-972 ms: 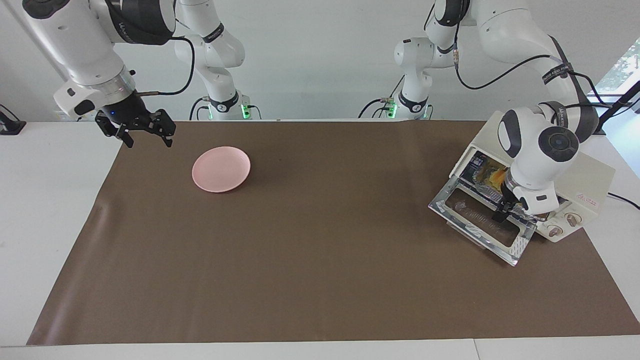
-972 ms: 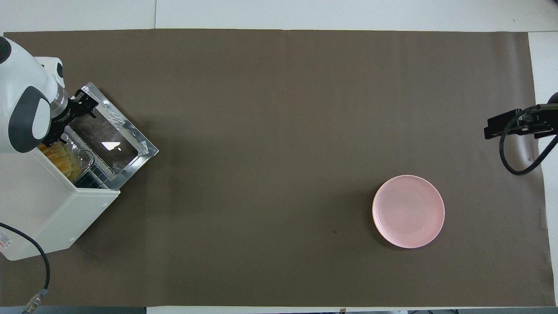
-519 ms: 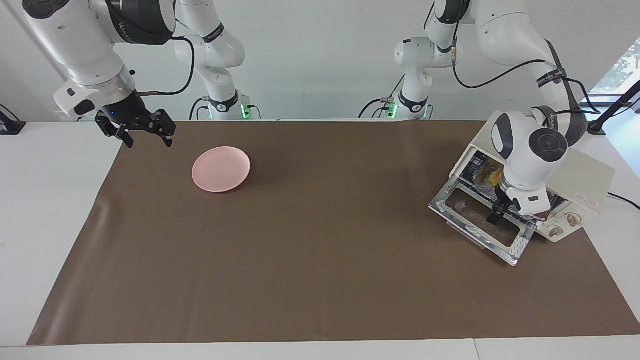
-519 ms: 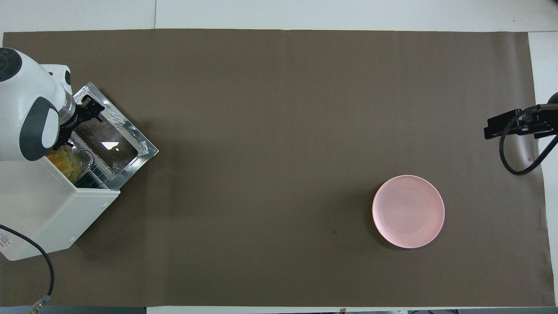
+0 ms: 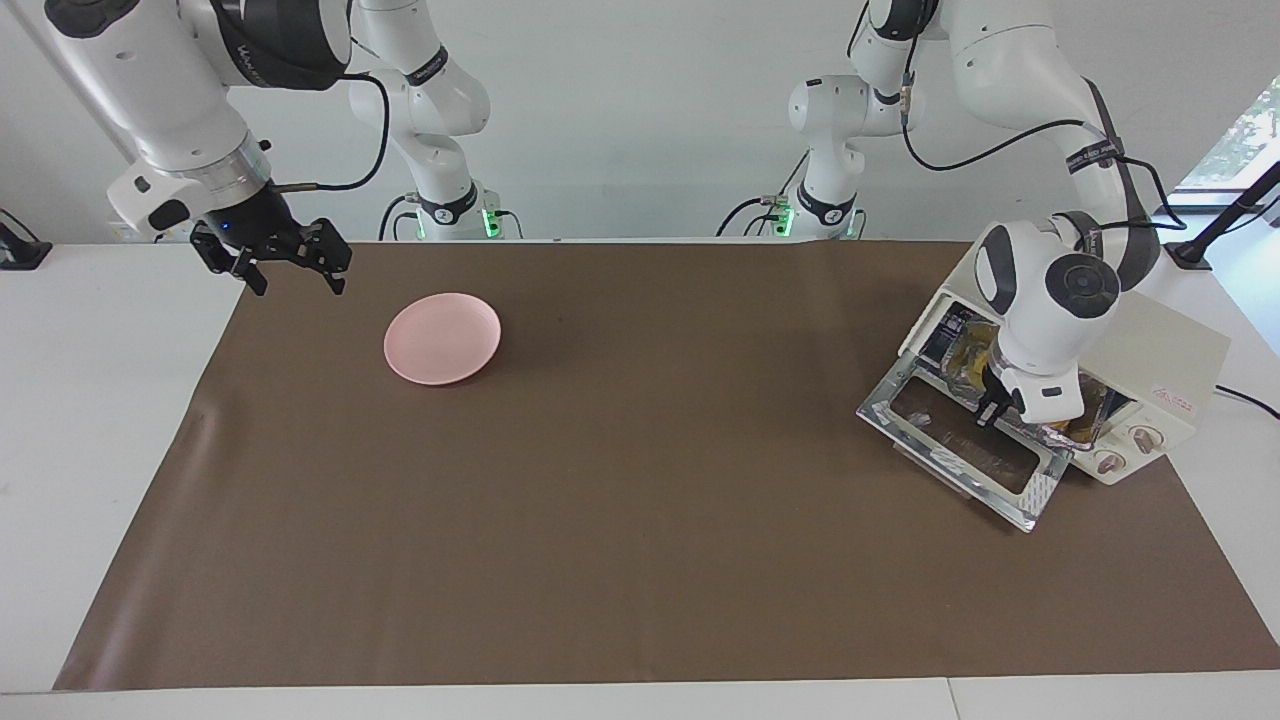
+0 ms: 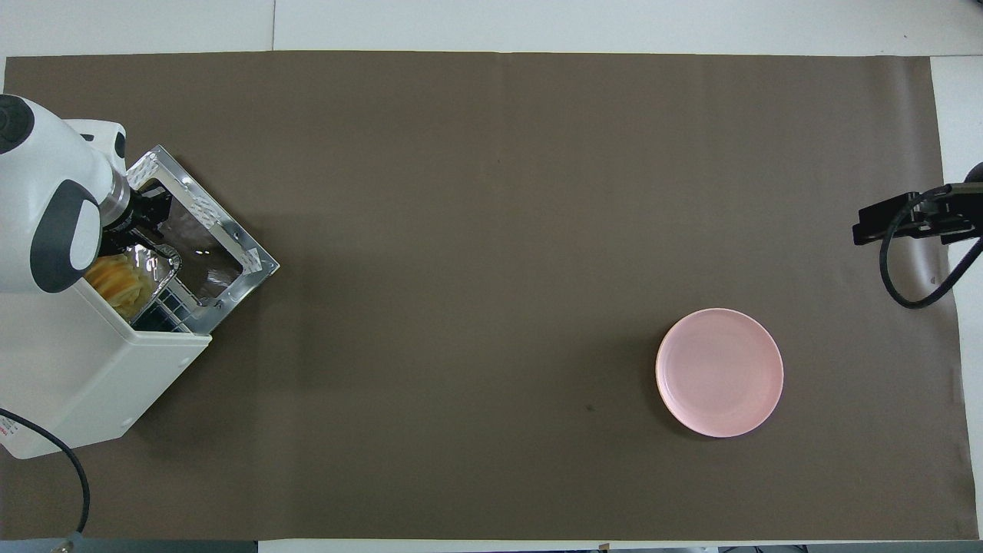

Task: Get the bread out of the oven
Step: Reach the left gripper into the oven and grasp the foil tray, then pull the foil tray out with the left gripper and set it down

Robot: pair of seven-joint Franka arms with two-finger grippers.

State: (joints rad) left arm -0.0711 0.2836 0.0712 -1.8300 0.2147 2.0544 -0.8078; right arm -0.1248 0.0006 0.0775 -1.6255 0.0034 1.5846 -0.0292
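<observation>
The cream-white oven (image 5: 1150,355) stands at the left arm's end of the table with its glass door (image 5: 965,440) dropped open. The golden-yellow bread (image 6: 117,278) lies in a silver foil tray (image 6: 163,259) on the rack, just inside the mouth. In the facing view only a bit of the bread (image 5: 968,356) shows past the arm. My left gripper (image 5: 996,408) is at the oven mouth, over the door's hinge edge and at the tray's rim; it also shows in the overhead view (image 6: 147,223). My right gripper (image 5: 292,268) waits open and empty over the mat's corner.
A pink round plate (image 5: 442,338) sits on the brown mat (image 5: 620,480) toward the right arm's end, near the robots. The oven's two knobs (image 5: 1128,448) are beside the door. A black cable (image 6: 46,461) runs off the oven's back.
My left gripper has lowered a little at the oven mouth and is closing. The foil tray's rim now shows a little farther out. The right arm has not moved.
</observation>
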